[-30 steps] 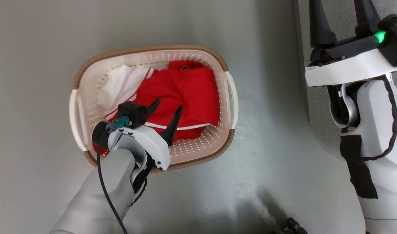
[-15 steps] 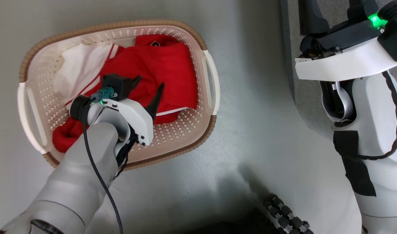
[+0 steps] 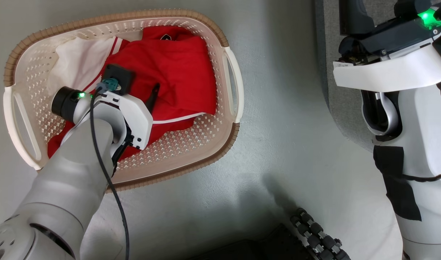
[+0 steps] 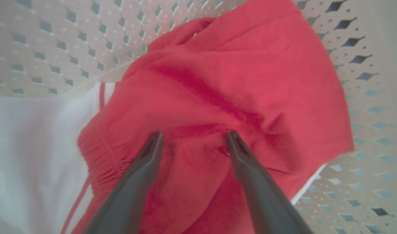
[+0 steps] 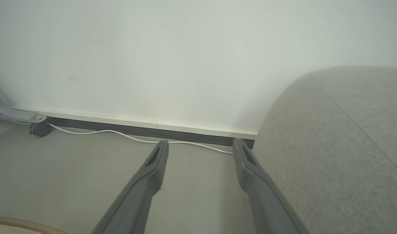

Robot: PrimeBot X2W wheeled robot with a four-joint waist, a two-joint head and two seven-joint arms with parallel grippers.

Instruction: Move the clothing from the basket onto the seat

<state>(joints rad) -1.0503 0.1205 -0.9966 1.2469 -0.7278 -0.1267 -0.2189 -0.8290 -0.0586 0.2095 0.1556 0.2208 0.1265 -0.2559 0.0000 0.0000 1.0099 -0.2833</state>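
Red clothing (image 4: 218,81) against splayed left gripper (image 4: 193,136)

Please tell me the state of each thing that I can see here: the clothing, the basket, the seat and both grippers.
clothing: crumpled, lying inside the basket.
basket: upright on the floor, holding the clothing.
seat: no clothing on the part in view.
left gripper: open, fingertips at the red fabric, not closed on it.
right gripper: open, holding nothing, beside the seat.
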